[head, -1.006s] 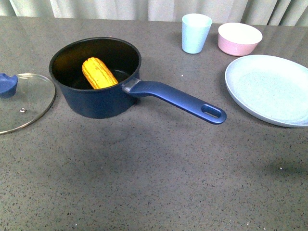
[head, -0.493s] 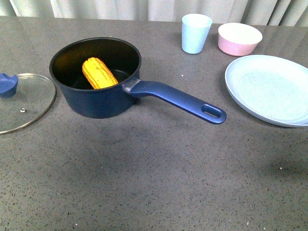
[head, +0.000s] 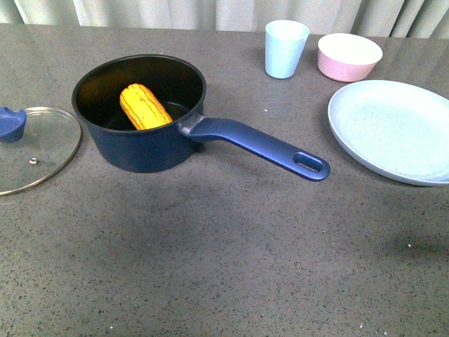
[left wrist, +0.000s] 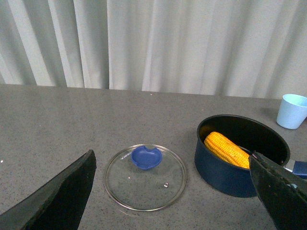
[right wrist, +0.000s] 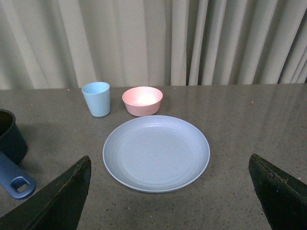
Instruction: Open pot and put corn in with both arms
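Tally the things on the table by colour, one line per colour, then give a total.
Dark blue: 1, the pot
Clear glass with a blue knob: 1, the lid
Yellow-orange: 1, the corn
Light blue: 2, the cup and the plate
Pink: 1, the bowl
Total: 6

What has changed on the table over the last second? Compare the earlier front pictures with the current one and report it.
Nothing visibly changed. The corn lies in the open pot, the glass lid lies on the table beside the pot, and the cup, pink bowl and plate are where they were. Neither arm shows in the front view.
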`<state>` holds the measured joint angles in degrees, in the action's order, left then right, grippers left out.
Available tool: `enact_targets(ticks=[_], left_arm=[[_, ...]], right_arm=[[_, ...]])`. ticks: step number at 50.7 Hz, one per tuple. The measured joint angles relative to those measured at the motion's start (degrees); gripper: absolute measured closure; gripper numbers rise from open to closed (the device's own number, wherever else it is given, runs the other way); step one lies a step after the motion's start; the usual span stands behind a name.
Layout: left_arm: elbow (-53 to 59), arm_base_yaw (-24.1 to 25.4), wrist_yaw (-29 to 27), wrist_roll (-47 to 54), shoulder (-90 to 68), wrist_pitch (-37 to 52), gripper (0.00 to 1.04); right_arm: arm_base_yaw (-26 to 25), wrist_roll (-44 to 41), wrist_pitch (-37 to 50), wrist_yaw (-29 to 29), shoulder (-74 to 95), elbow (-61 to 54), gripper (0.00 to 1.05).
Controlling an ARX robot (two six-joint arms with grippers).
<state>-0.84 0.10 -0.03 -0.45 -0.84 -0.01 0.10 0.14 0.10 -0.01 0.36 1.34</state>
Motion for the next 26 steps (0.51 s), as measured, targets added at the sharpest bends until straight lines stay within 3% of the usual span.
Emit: enact_targets(ticks=[26], left_arm=[[0.0, 0.0, 0.0, 0.0, 0.0, 0.0, 0.09]], right_arm=[[0.0, 0.0, 0.0, 0.0, 0.0, 0.0, 0.09]])
